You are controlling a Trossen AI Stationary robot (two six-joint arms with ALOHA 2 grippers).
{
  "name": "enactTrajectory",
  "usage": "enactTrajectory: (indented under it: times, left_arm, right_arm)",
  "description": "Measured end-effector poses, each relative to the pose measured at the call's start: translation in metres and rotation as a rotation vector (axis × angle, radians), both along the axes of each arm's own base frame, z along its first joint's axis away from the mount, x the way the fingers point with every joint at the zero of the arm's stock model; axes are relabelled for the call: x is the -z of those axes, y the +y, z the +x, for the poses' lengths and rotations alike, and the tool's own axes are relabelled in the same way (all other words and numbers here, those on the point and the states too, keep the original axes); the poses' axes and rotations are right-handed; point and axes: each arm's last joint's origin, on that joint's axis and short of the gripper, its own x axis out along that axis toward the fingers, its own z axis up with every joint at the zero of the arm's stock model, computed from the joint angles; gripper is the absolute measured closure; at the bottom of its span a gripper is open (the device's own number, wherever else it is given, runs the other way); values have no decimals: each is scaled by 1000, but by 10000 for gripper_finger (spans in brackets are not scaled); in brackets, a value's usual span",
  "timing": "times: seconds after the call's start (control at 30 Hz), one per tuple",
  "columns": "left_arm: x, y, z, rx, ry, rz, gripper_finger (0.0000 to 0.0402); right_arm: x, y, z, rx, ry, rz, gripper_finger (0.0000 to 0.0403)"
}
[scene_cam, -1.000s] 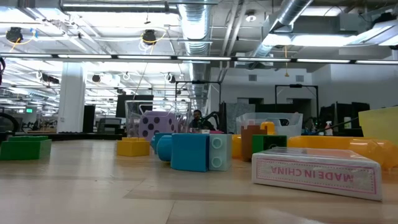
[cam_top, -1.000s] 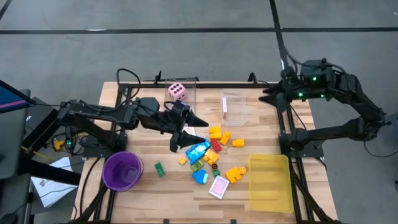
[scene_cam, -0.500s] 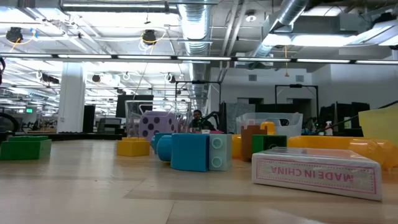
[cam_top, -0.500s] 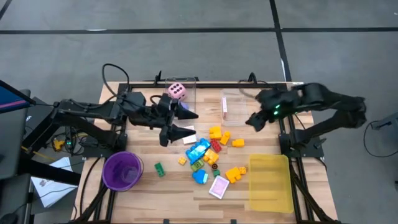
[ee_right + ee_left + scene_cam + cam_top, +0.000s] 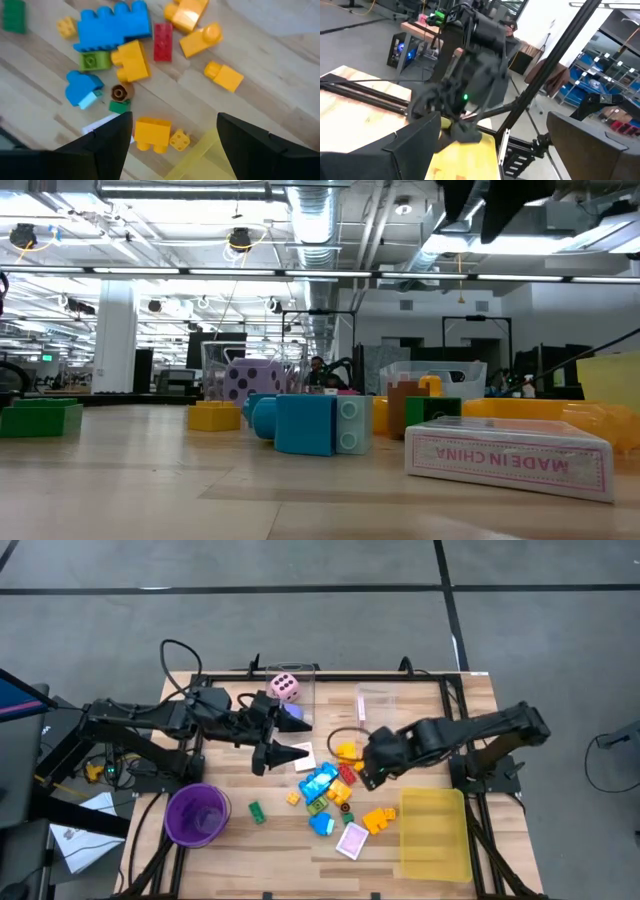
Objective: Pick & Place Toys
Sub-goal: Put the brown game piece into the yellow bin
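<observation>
Right pincer (image 5: 372, 772) spread above toys (image 5: 330, 785), empty

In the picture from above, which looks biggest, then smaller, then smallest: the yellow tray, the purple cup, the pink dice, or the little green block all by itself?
Largest to smallest, in the high view:
1. yellow tray
2. purple cup
3. pink dice
4. green block

The dice may lie a little nearer the camera than the block, but the difference is plain.

The table (image 5: 420, 840) is pale matt planked wood, its grain plain beside the toys (image 5: 131, 60), which are smooth, faintly glossy moulded plastic. Just beside them the yellow tray (image 5: 435, 835) is translucent plastic; beyond them the boxes (image 5: 378, 712) are clear plastic.
</observation>
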Motion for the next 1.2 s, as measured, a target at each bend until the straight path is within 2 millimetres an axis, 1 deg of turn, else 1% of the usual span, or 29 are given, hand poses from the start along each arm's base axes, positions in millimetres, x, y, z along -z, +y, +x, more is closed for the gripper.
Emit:
enactTrajectory:
  times: [0.17, 0.3, 0.5, 0.7, 0.87, 0.93, 1.07, 1.2]
  left_arm:
    - [1, -2, -1, 59, 8, -2, 41]
    - [4, -2, -1, 85, 47, 0, 41]
    - [5, -4, -1, 130, 57, -3, 42]
    - [4, -4, -1, 129, 49, -4, 42]
    - [2, -3, -1, 119, 25, -5, 42]
    - [2, -3, -1, 101, 20, -5, 42]
    - [2, -2, -1, 84, 22, -10, 42]
    - [2, -2, -1, 83, 25, -11, 42]
  right_arm:
    - [18, 13, 10, -19, 70, -16, 121]
    - [23, 20, 11, -65, 90, -27, 121]
    - [21, 24, 10, -334, 107, -83, 121]
    - [20, 33, 13, -685, 79, -158, 121]
    - [17, 36, 23, -802, -26, -200, 121]
    - [20, 38, 30, -843, -55, -218, 121]
    - [33, 42, 40, -919, -33, -233, 121]
    - [56, 52, 53, -1028, 22, -229, 121]
